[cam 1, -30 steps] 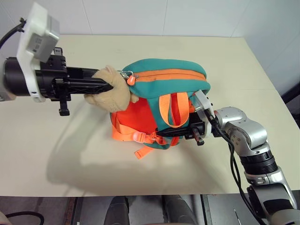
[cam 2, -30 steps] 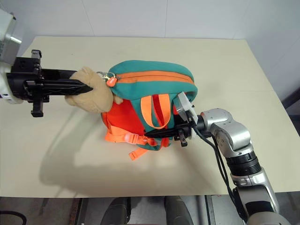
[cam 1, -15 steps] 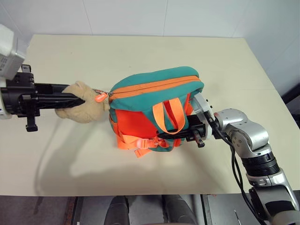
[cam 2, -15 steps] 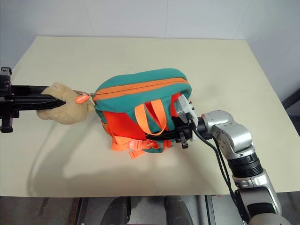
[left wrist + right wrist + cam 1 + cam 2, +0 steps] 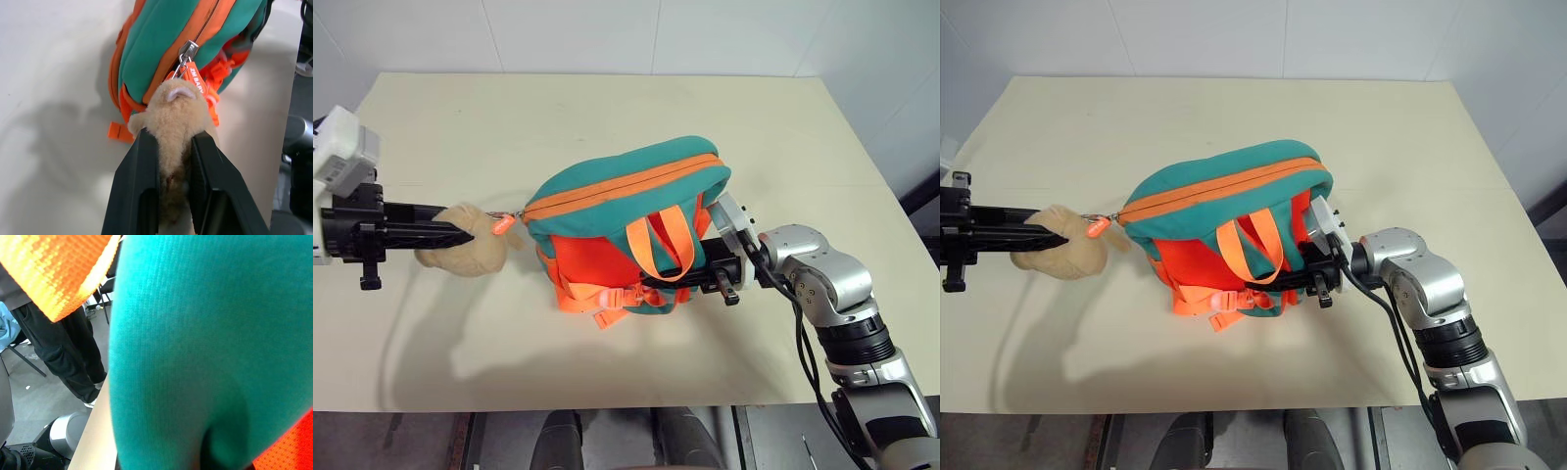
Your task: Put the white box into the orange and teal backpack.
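The one readable marking is white lettering on the orange zipper tag [image 5: 196, 81], which hangs from the metal zipper pull [image 5: 185, 53] just beyond the left fingers [image 5: 142, 191]. It seems to begin "ZM BAR"; the remaining letters cannot be made out.

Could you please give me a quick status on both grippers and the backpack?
Left gripper shut on the plush bear. Right gripper shut on the orange and teal backpack, held over the table. Zipper looks closed. Nothing in the way.
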Motion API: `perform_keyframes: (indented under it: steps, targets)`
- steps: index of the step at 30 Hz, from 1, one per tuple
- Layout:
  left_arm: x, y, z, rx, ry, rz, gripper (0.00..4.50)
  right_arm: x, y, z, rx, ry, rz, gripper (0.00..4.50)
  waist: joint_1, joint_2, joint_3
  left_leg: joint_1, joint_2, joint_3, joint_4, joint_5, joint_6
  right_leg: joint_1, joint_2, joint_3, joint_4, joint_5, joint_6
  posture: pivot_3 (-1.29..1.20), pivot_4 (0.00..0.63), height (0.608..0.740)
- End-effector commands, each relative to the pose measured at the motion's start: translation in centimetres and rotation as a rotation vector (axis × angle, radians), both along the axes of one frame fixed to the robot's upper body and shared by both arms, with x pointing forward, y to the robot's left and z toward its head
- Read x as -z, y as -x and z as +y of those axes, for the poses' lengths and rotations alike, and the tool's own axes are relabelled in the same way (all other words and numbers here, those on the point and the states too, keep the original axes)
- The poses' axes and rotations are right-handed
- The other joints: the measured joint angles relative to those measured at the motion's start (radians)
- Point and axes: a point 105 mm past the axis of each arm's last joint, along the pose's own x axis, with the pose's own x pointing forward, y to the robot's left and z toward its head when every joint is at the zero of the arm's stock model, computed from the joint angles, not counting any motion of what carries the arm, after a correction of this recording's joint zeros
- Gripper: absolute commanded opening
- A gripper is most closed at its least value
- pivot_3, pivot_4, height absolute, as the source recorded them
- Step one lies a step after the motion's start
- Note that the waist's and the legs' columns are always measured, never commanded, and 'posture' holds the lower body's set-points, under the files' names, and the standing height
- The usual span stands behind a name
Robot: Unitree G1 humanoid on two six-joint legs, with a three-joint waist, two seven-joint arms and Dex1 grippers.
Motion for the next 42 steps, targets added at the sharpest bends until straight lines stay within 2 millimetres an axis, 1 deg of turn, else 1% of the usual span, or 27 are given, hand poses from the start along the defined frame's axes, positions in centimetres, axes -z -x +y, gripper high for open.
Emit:
perform_keyframes:
  steps: [1,3,7,18,24,30,35,38,40,42]
  targets:
    - [1.1,-1.1,1.8,-0.064,-0.108,0.011,0.42,-0.4,0.1,-0.2,0.001,-0.009,-0.016,0.0,0.0,0.0,0.0,0.0,0.0,0.0,0.0,0.0,0.0,0.0,0.0,0.0,0.0,0.0,0.0,0.0,0.15,0.74]
    - [1.8,-1.5,1.6,-0.045,-0.121,0.022,0.42,-0.5,0.1,-0.1,-0.001,-0.013,-0.018,0.0,0.0,0.0,0.0,0.0,0.0,0.0,0.0,0.0,0.0,0.0,0.0,0.0,0.0,0.0,0.0,0.0,0.15,0.74]
    - [2.6,-2.0,0.5,0.01,-0.118,0.039,0.42,-0.9,0.6,0.1,-0.018,-0.035,-0.021,0.0,0.002,0.0,0.0,0.0,0.0,0.0,0.0,0.0,0.0,0.0,0.0,0.0,0.001,0.0,0.0,0.0,0.15,0.74]
    - [4.9,-3.3,-1.2,0.085,-0.131,0.088,0.42,-2.6,3.1,1.7,-0.086,-0.126,0.006,0.0,0.003,0.0,0.0,0.0,0.0,0.0,0.002,0.0,0.0,-0.001,0.0,0.0,0.005,0.0,0.0,0.0,0.15,0.74]
    - [6.6,-5.0,-1.0,0.066,-0.176,0.08,0.42,-3.4,4.0,2.2,-0.107,-0.17,0.034,0.0,0.004,0.0,0.0,0.0,0.0,0.0,0.003,0.001,0.0,-0.001,0.0,0.0,0.007,0.0,0.0,0.0,0.15,0.74]
    - [8.5,-5.9,-0.5,0.064,-0.242,0.093,0.42,-3.6,4.1,2.3,-0.107,-0.176,0.037,0.0,0.005,0.0,0.0,0.0,0.0,0.0,0.003,0.001,0.0,-0.001,0.0,0.0,0.007,0.0,0.0,0.0,0.15,0.74]
    - [8.7,-6.3,-1.3,0.091,-0.232,0.068,0.42,-3.4,3.9,2.3,-0.101,-0.171,0.036,0.0,0.005,0.0,0.0,0.0,0.0,0.0,0.004,0.001,0.0,-0.001,0.0,0.0,0.007,0.0,0.0,0.0,0.15,0.74]
    - [7.1,-6.7,-1.6,0.11,-0.165,-0.064,0.42,-3.3,3.6,2.0,-0.08,-0.161,0.027,0.0,0.005,0.0,0.0,0.0,0.0,0.0,0.004,0.001,0.0,-0.001,0.0,0.0,0.008,0.0,0.0,0.0,0.15,0.74]
    - [6.2,-6.7,-1.4,0.084,-0.123,-0.107,1.14,-3.1,3.4,1.7,-0.062,-0.136,0.024,0.0,0.005,0.0,0.0,0.0,0.0,0.0,0.005,0.001,0.0,-0.001,0.0,0.0,0.008,0.0,0.0,0.0,0.15,0.74]
    - [5.4,-6.3,-1.3,0.072,-0.073,-0.118,1.75,-2.8,3.3,1.2,-0.048,-0.103,0.023,0.69,0.006,0.0,0.0,0.0,0.0,0.0,0.005,0.001,0.0,-0.001,0.0,0.0,0.008,0.0,0.0,0.0,0.15,0.74]
